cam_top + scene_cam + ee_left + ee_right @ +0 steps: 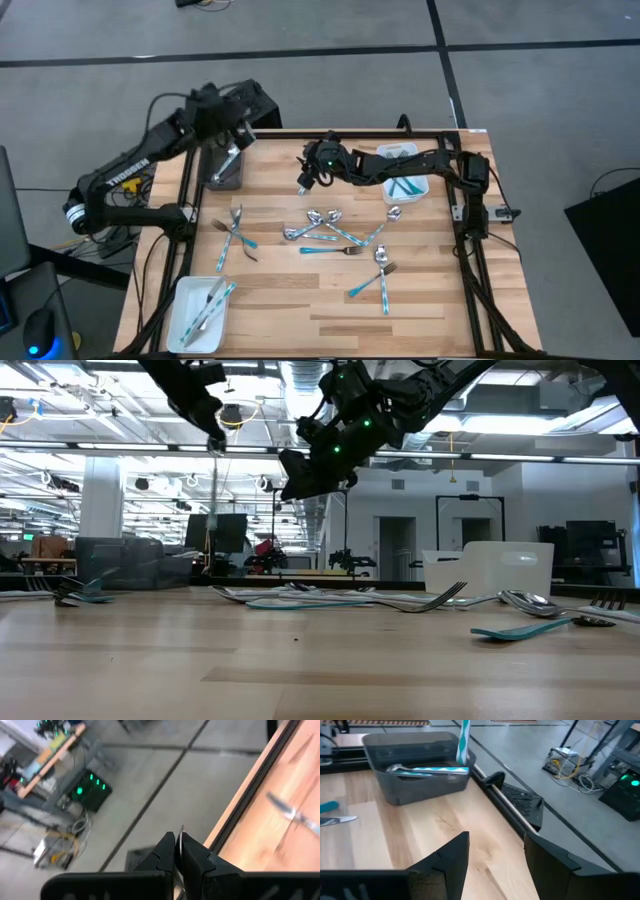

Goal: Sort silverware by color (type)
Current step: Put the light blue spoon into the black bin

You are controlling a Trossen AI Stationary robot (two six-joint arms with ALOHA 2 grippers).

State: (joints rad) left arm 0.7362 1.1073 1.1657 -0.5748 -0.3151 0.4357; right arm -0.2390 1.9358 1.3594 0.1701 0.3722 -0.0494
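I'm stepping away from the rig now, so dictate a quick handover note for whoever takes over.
Left gripper: shut on a teal-handled piece of silverware, hanging above the dark grey bin.
Right gripper: open, empty, above the table's middle.
Done: pieces lie in the grey bin, the white tray by the right arm and the white tray at the near left corner.
Left: roughly a dozen teal-handled forks and spoons scattered on the wooden table.
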